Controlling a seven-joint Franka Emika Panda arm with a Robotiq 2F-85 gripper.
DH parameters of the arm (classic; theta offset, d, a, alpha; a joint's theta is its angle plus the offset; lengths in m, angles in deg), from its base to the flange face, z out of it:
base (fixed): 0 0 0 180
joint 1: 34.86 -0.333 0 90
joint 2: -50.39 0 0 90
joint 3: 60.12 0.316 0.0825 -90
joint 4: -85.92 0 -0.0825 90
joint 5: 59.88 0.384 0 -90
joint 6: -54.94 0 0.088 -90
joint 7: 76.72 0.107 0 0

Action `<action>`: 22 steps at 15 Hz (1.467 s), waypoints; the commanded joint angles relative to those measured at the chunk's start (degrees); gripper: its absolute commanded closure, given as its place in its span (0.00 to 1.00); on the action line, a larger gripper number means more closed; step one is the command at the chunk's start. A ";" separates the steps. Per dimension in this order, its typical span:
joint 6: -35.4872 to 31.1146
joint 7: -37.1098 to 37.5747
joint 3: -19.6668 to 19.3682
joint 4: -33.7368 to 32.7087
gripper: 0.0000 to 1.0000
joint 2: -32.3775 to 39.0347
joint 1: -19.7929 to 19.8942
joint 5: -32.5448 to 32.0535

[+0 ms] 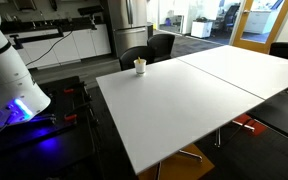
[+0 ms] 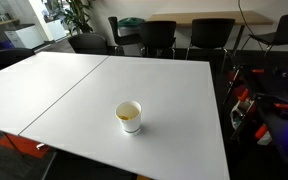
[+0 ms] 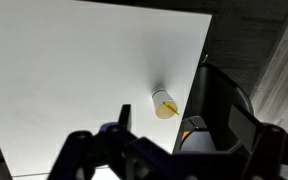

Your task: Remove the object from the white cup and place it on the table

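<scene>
The white cup [image 1: 140, 66] stands upright near a corner of the white table [image 1: 204, 100], and shows in both exterior views [image 2: 129, 116]. The yellowish-tan stick [image 2: 131, 118] leans inside it. In the wrist view the cup [image 3: 164, 102] sits close to the table [image 3: 74, 60] edge, with the stick [image 3: 170, 107] across its mouth. My gripper [image 3: 181, 120] is open and empty. It is high above the table, well apart from the cup. The gripper does not show in the exterior views; only the white arm [image 1: 6, 60] shows.
Black chairs [image 1: 149, 50] [image 2: 164, 35] stand along the table edge near the cup, one right beside it in the wrist view [image 3: 219, 110]. A seam [image 2: 69, 90] joins the two tabletops. The robot base glows blue [image 1: 24, 110].
</scene>
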 commanded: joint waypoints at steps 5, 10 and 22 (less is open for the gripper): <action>-5.53 -2.95 -0.55 -0.90 0.00 3.31 -0.38 1.05; -14.13 -8.79 -2.96 -2.45 0.00 9.46 -2.04 1.16; -21.61 -49.43 -19.00 -8.68 0.00 25.07 -18.03 16.78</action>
